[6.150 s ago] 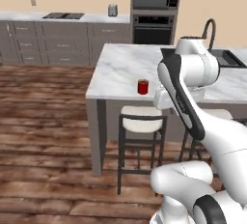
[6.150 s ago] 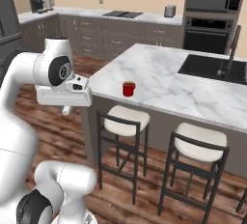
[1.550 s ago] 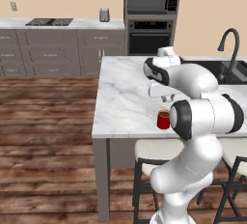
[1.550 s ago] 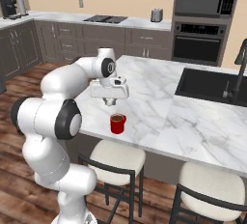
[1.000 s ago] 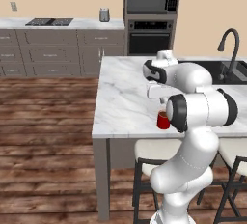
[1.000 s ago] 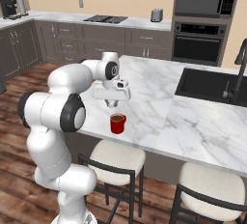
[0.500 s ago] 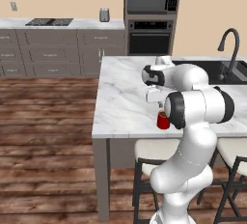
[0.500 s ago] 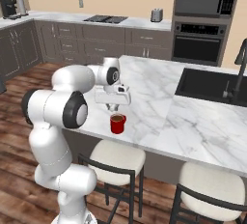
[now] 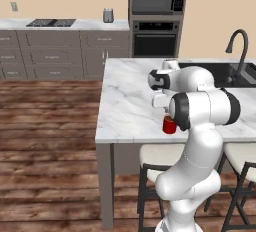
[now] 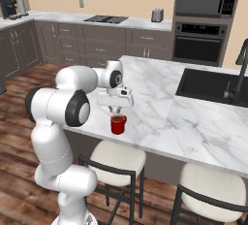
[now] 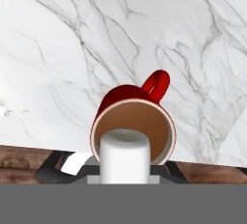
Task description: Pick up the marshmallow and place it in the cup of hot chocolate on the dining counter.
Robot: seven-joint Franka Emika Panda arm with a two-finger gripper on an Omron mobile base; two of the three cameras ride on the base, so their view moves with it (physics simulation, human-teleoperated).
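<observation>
The red cup of hot chocolate (image 11: 144, 103) stands near the front edge of the white marble dining counter (image 11: 58, 49), its handle pointing away from that edge. My gripper (image 10: 116, 110) hangs straight above the cup (image 10: 117, 124), shut on the marshmallow (image 11: 124, 156), a white stubby cylinder that covers the near part of the brown drink. The marshmallow hides the fingertips in the hand view. From the left base view the gripper (image 9: 167, 111) is just over the cup (image 9: 169, 125), partly behind my own arm.
Two cushioned stools (image 10: 116, 160) (image 10: 213, 185) stand under the counter's front edge. A dark sink (image 10: 213, 86) with a faucet (image 9: 236, 43) is set into the counter to the right. Grey cabinets and wall ovens (image 9: 155, 23) line the back wall.
The hand has come down a little towards the cup, still holding the marshmallow. The cup has stayed in place.
</observation>
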